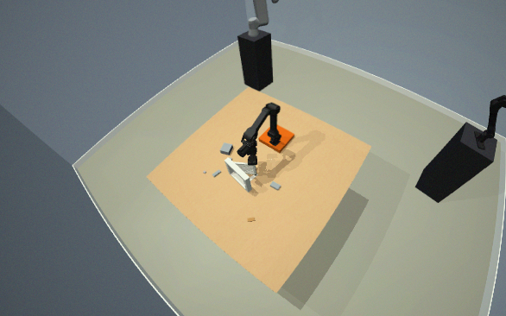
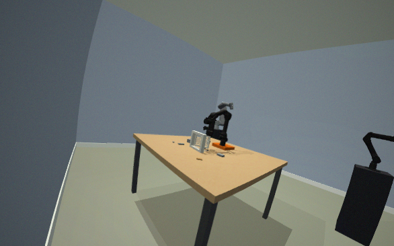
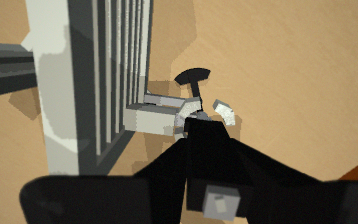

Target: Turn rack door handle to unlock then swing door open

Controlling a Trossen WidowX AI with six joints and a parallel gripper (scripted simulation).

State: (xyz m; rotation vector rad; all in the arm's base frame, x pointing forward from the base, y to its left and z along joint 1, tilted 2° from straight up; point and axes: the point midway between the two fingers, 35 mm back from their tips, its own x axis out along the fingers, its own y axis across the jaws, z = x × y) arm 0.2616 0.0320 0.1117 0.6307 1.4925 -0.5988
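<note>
The white rack frame [image 1: 238, 174] [image 2: 202, 145] stands upright on the table. Its slatted door [image 1: 247, 169] [image 2: 208, 142] [image 3: 55, 100] is swung partly open on the arm's side; I cannot tell its exact angle. My gripper [image 1: 252, 163] [image 3: 206, 145] points down at the door's free edge and is shut on the handle. The fingers hide most of the handle. A dark T-shaped part [image 3: 192, 76] shows just beyond them, and a pale bracket [image 3: 150, 120] joins the handle to the door.
A grey block [image 1: 226, 148] and a flat grey piece [image 1: 217, 173] lie left of the frame. Another grey piece [image 1: 275, 186] [image 2: 220, 155] lies to its right. A small tan piece [image 1: 251, 219] [image 2: 199, 158] lies in front. The arm's orange base [image 1: 283, 142] [image 2: 224, 146] is behind.
</note>
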